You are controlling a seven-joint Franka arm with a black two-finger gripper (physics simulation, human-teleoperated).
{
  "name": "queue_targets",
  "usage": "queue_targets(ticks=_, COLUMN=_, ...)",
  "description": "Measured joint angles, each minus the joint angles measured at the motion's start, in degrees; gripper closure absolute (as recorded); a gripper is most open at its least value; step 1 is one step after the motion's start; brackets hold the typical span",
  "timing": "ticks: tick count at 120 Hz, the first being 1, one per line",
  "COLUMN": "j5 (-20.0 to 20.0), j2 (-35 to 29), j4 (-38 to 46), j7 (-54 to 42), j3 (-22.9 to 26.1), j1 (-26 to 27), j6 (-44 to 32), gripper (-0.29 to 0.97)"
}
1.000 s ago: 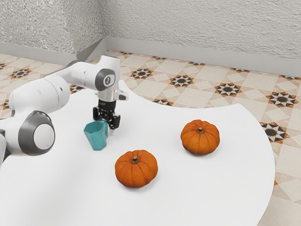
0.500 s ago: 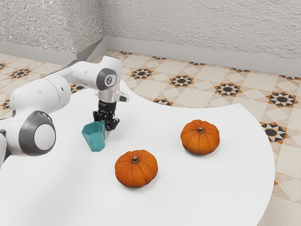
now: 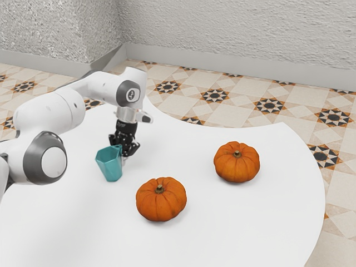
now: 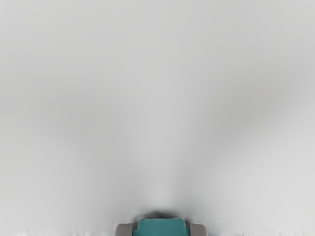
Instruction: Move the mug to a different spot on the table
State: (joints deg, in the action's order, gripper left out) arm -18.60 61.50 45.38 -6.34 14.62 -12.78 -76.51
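Observation:
A teal faceted mug [image 3: 111, 164] stands slightly tilted on the white table [image 3: 250, 222], toward the exterior view's left. My black gripper [image 3: 123, 151] comes down over the mug's right rim and is shut on it. In the wrist view the teal mug [image 4: 161, 228] sits directly under my hand, pinched between two grey fingertips [image 4: 124, 229], with the bare table [image 4: 157, 98] beyond it.
Two orange pumpkins rest on the table: one [image 3: 161, 198] just right of and nearer than the mug, the other [image 3: 237, 161] further right. The table's curved edge runs along the back and right, with tiled floor [image 3: 267, 105] past it.
My hand has twisted at the wrist and shifted slightly to the exterior view's left. The mug has moved a little left with it and leans more.

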Motion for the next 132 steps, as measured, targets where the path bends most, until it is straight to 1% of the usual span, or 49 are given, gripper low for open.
queue_targets(ticks=22, j5=-0.69, j2=-0.06, j4=-0.78, j7=0.22, j3=0.33, j1=0.96, j6=1.67, gripper=0.74)
queue_targets(ticks=40, j5=-1.19, j2=-0.42, j4=-3.09, j7=0.35, j3=0.47, j1=4.24, j6=3.43, gripper=0.75)
queue_targets(ticks=54, j5=-1.43, j2=-0.28, j4=-6.12, j7=0.56, j3=0.53, j1=7.95, j6=4.16, gripper=0.76)
queue_targets(ticks=67, j5=-1.51, j2=-0.18, j4=-8.1, j7=1.04, j3=0.94, j1=9.83, j6=4.74, gripper=0.77)
queue_targets(ticks=87, j5=-1.5, j2=-0.03, j4=-10.17, j7=3.52, j3=2.49, j1=11.13, j6=4.58, gripper=0.77)
queue_targets(ticks=96, j5=-1.5, j2=0.02, j4=-10.29, j7=5.1, j3=2.66, j1=11.22, j6=3.69, gripper=0.77)
queue_targets(ticks=117, j5=-1.35, j2=0.91, j4=-10.33, j7=9.09, j3=4.77, j1=11.26, j6=2.3, gripper=0.77)
queue_targets(ticks=132, j5=-1.31, j2=1.58, j4=-10.33, j7=11.47, j3=5.04, j1=11.12, j6=1.03, gripper=0.77)
